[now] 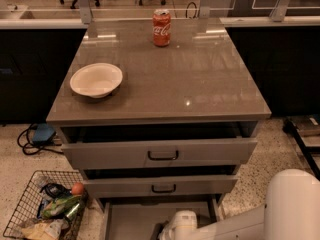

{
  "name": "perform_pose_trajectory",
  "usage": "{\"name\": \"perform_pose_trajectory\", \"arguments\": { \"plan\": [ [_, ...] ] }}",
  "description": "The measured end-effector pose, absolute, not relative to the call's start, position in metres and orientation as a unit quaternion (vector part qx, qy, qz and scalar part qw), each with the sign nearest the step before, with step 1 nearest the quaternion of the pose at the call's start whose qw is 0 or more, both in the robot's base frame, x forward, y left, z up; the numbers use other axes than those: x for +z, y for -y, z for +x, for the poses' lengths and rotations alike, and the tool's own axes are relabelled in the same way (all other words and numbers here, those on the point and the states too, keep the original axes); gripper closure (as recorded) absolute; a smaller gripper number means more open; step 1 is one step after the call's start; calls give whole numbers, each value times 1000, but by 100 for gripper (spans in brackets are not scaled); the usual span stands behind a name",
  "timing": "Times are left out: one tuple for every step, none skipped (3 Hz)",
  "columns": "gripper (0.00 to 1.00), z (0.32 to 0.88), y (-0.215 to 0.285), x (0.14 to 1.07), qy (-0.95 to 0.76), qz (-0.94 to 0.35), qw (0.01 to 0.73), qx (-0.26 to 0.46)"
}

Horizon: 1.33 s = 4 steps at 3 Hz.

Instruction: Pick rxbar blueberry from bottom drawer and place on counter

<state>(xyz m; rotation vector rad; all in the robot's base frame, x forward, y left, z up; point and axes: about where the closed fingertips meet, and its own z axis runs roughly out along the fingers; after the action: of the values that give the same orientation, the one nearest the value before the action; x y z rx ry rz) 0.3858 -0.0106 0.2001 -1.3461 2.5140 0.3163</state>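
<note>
I've got the gripper (161, 232) at the bottom edge of the frame, low inside the open bottom drawer (131, 218). Whether it's open or clamped, I can't tell. I can't pick out the rxbar blueberry down there. The table (200, 84) carries a bowl (96, 79) and a cola can (161, 28).

Counter (200, 84): glossy grey-brown stone-look top, smooth, mirrors the ceiling lights. Cola can (161, 28): shiny metal with red print. Bowl (96, 80): matt off-white; ceramic or plastic, can't tell. Upper drawer fronts (110, 154): matt light-grey paint, with black satin handles (163, 156). Bottom drawer (130, 219): smooth, matt pale-grey floor. Arm (240, 224): smooth white plastic shell with a slight sheen. Gripper (159, 232): dark and matt, down inside the bottom drawer at the frame's lower edge. Wire basket (20, 209): thin metal wire. Floor (15, 159): pale and speckled, terrazzo-like.
</note>
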Motion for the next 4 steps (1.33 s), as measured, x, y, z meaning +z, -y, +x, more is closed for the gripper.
{"name": "perform_pose_trajectory", "arguments": {
  "plan": [
    [0, 393, 10, 184, -869, -469, 126, 100],
    [0, 398, 11, 166, -869, -469, 120, 105],
    [0, 406, 15, 149, -869, -465, 116, 118],
    [0, 413, 19, 133, -872, -458, 113, 131]
  ]
}}
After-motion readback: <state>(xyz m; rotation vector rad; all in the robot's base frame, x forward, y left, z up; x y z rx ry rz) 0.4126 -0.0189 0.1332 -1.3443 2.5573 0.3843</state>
